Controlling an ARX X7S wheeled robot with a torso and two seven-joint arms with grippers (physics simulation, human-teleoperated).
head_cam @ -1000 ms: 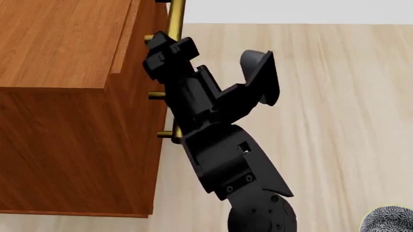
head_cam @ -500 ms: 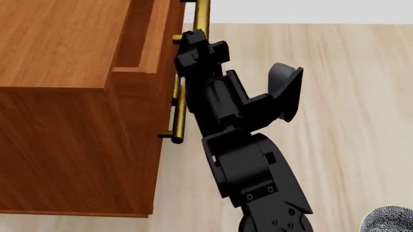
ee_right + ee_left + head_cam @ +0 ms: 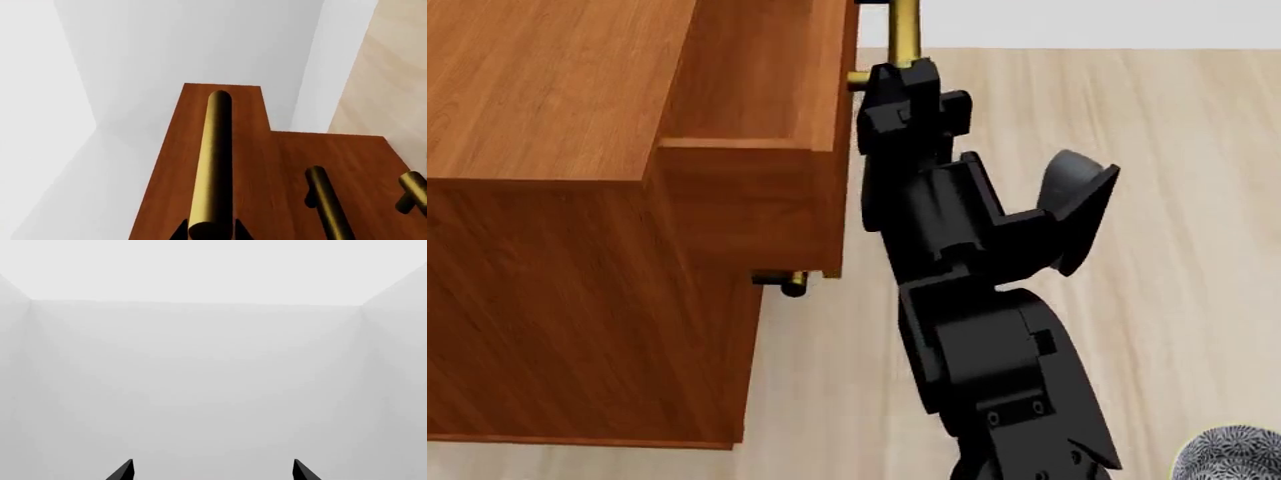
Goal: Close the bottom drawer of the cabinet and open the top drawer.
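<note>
- Right gripper (image 3: 897,75) is clamping both fingers around the brass bar handle (image 3: 211,165) of the top drawer (image 3: 777,190)
- Top drawer is projecting partway out of the cabinet (image 3: 547,250), its open cavity showing from above
- Bottom drawer is sitting out of clear sight; only brass handle ends (image 3: 785,283) are showing below
- Left gripper (image 3: 212,471) is pointing at a blank wall, tips spread apart, holding nothing

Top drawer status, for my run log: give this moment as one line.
top drawer: partly open | right gripper: fingers around its brass handle | left gripper: open, facing blank wall
</note>
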